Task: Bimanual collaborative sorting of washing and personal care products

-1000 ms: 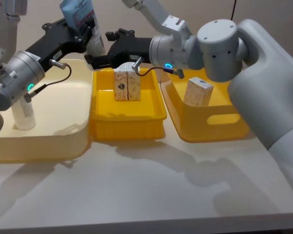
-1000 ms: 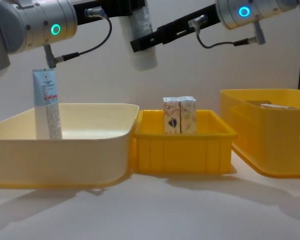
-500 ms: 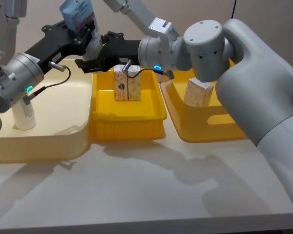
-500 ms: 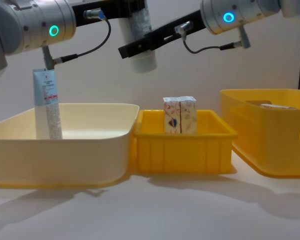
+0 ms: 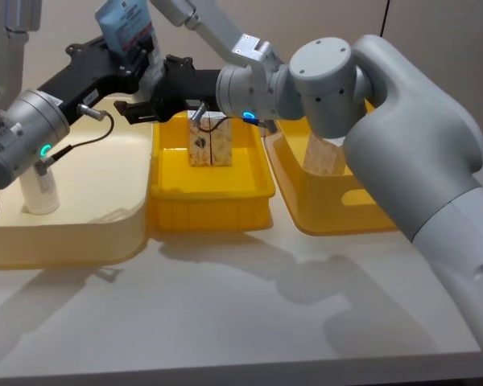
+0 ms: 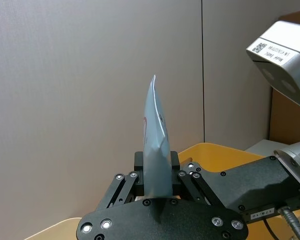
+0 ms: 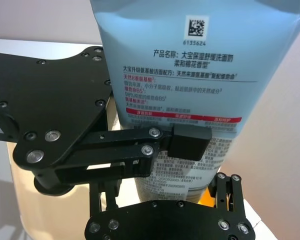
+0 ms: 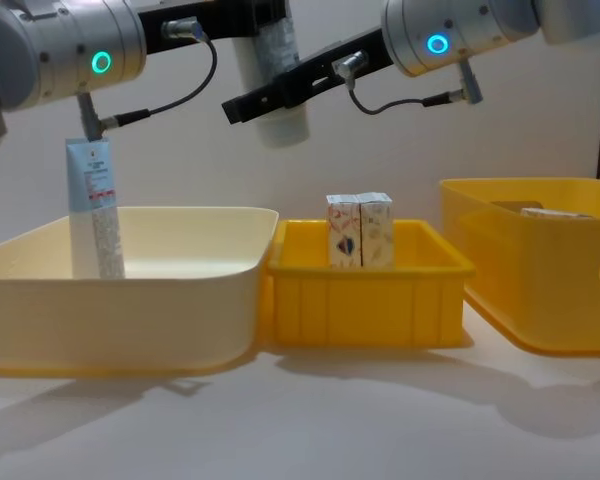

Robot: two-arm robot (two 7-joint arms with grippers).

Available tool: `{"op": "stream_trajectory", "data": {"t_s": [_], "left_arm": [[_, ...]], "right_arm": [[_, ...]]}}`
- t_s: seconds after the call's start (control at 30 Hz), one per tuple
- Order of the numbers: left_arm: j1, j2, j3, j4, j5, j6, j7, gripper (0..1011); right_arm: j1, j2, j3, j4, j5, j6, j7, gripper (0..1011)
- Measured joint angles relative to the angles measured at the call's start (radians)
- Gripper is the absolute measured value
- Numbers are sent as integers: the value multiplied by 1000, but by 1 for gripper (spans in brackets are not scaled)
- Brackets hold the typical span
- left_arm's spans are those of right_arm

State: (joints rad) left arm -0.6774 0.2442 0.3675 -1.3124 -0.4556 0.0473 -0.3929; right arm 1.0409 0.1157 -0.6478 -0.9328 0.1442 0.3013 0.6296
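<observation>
Overhead, the left gripper [image 5: 145, 68] clamps a light blue squeeze tube [image 5: 127, 24] in mid-air above the far edge of the cream bin [image 5: 88, 233], crimped end up and white cap [image 8: 280, 122] hanging down. In the left wrist view the black fingers [image 6: 138, 172] press the flat tube [image 6: 155, 150] from both sides. The right gripper [image 5: 157, 104] reaches in from the right a little lower down, just beside the left one, its jaws spread and not closed on anything; in the right wrist view the tube's printed back [image 7: 190, 80] stands between its two finger bases [image 7: 225, 187], with the left gripper's finger pad [image 7: 190, 142] laid across the label.

A second squeeze tube [image 8: 92, 210], light blue and white with a small red mark, stands upright on its cap inside the cream bin at the left, leaning against nothing visible; the head view shows its white lower part [image 5: 40, 189].

Two small printed cartons [image 8: 359, 231] stand upright and touching, side by side, toward the far side of the middle yellow bin [image 5: 209, 205]; the left carton [image 5: 199, 145] carries a dark mark, the right one [image 5: 223, 143] is cream-orange.

Another carton [image 5: 326, 157] sits tilted in the deeper yellow bin [image 5: 354, 205] at the right, partly hidden by the right arm [image 5: 386, 104].
</observation>
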Motion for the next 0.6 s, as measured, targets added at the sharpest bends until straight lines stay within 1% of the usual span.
{"op": "stream_trajectory", "data": {"t_s": [0.07, 0.1, 0.17, 0.2, 0.3, 0.33, 0.43, 0.6], "left_arm": [[1, 1, 0, -3, 0, 1, 1, 267], [2, 2, 0, -3, 0, 1, 1, 267], [3, 2, -1, -5, 0, 2, 1, 267], [3, 2, -1, -5, 0, 2, 1, 267], [4, 3, -1, -7, 0, 2, 2, 267], [4, 3, -1, -7, 0, 2, 2, 267], [4, 4, -1, -8, 1, 3, 2, 266], [5, 4, -2, -9, 1, 3, 3, 267]], "right_arm": [[0, -2, -2, 2, -1, -2, -2, 930], [0, -2, -2, 2, -1, -2, -2, 930], [1, -3, -3, 5, -2, -5, -5, 861], [1, -3, -3, 5, -2, -5, -5, 861], [1, -5, -5, 7, -2, -7, -6, 736], [1, -6, -6, 8, -2, -7, -6, 717], [1, -6, -6, 9, -2, -8, -7, 679], [2, -8, -8, 11, -3, -11, -8, 649]]}}
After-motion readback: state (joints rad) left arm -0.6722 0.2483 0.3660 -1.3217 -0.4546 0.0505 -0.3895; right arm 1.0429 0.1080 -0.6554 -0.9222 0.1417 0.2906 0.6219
